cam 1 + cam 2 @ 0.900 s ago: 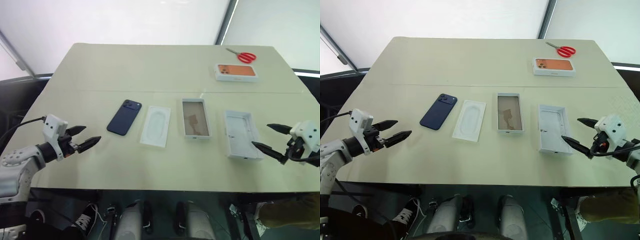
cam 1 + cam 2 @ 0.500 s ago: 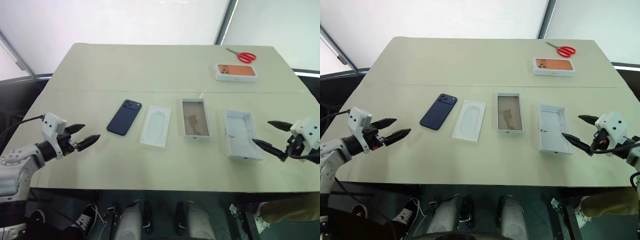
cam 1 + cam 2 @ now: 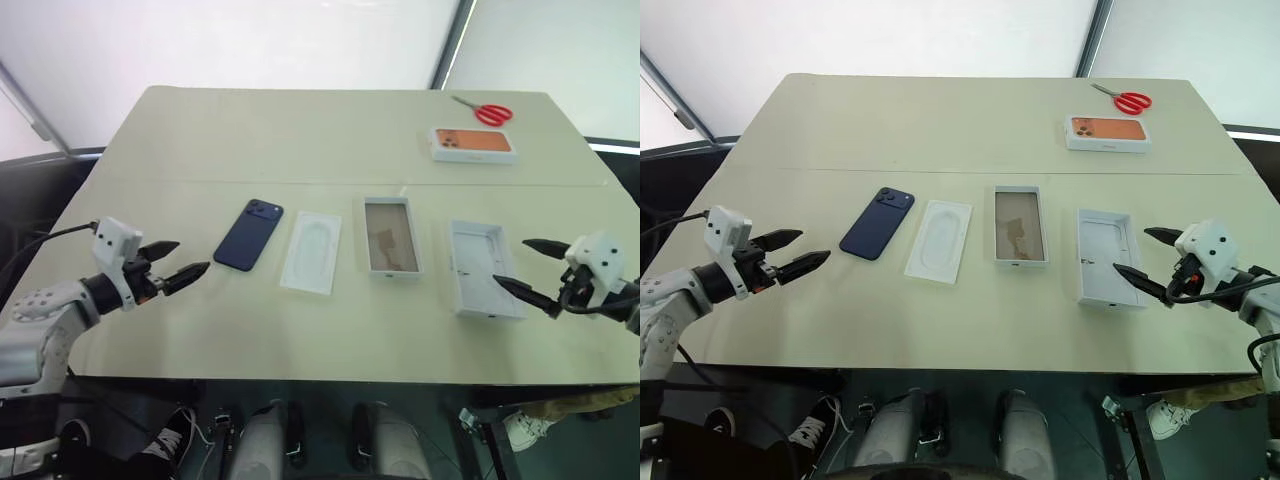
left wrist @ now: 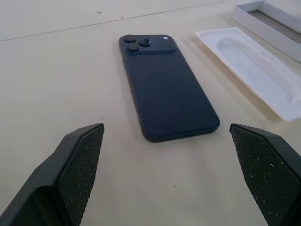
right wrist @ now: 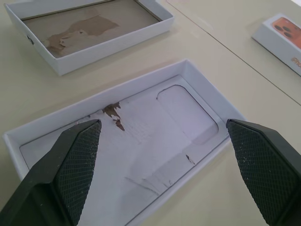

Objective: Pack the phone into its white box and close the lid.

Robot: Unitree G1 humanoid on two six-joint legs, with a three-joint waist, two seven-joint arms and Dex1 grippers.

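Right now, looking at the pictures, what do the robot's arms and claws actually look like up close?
Each arm ends in a small white boxy block carrying two slim black fingers that taper to points: the left gripper and the right gripper. Seen close, the finger pads have a fine cross-hatched, grippy texture. The left forearm is a rounded light-grey shell with a black cable looping to the wrist.

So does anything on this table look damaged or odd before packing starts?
Yes. The white box has a torn, patchy paper lining on its brownish bottom, and the lid, lying open side up, shows small brown tear marks inside. The phone lies face down and looks intact.
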